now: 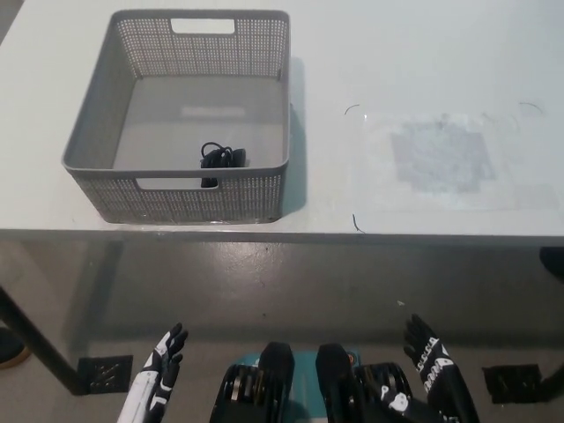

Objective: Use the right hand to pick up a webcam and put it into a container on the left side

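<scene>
My right robot hand [434, 368] hangs empty, fingers spread, at five o'clock below the counter [423, 53] — webcam [218, 159] in the basket [97, 123]; left robot hand [159, 374] open at seven.

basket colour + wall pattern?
Grey basket, walls perforated in a fine mesh pattern; head view, the only one, shows it.

A white table [423, 53] fills the upper view; below its front edge, grey floor [291, 282] shows.
</scene>
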Tool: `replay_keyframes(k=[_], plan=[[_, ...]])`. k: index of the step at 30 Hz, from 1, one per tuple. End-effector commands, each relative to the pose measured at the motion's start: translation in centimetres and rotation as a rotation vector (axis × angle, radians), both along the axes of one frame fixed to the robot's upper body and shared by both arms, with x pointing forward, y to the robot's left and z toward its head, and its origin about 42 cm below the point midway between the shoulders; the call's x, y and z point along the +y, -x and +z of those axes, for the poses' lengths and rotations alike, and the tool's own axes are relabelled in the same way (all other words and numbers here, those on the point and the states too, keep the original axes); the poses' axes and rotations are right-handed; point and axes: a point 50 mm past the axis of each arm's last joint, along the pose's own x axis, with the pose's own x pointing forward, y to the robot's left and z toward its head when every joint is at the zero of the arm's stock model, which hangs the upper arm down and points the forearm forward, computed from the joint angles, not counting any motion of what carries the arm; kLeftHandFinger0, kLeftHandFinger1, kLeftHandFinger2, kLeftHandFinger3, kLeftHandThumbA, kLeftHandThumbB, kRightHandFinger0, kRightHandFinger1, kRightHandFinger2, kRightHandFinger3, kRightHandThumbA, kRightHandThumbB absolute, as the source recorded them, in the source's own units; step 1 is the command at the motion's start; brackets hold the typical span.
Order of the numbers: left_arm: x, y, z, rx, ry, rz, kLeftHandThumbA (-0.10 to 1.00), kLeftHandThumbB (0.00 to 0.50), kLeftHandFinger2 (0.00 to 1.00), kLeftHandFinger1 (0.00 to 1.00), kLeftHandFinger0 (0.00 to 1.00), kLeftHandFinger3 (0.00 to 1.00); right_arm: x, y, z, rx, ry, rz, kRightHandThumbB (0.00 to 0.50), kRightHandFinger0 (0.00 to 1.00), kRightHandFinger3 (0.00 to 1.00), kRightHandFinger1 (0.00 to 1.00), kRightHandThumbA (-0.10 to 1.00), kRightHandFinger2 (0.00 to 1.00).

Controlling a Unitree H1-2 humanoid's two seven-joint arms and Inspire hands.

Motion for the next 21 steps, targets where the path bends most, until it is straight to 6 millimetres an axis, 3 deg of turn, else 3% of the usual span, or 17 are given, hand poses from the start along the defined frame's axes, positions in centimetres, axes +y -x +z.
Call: replay_keyframes(k=[1,12,21], plan=[[-0.3,-0.4,0.8,-0.059,0.021,-0.017,1.00,0.188,1.00,1.00,1.00,1.00,0.0,-0.5,1.2,-0.102,-0.025,0.015,0.090,1.00,1.00,1.00,1.00,1.00],[-0.1,-0.7,0.9,-0.063,0.013,-0.006,1.00,0.162,1.00,1.00,1.00,1.00,0.2,-1.6,1.5,-0.137,0.008,0.044,0.100,1.00,1.00,1.00,1.00,1.00],[0.1,-0.8,0.9,-0.067,-0.001,-0.001,1.00,0.144,1.00,1.00,1.00,1.00,0.2,-2.0,1.7,-0.156,0.046,0.059,0.136,1.00,1.00,1.00,1.00,1.00]])
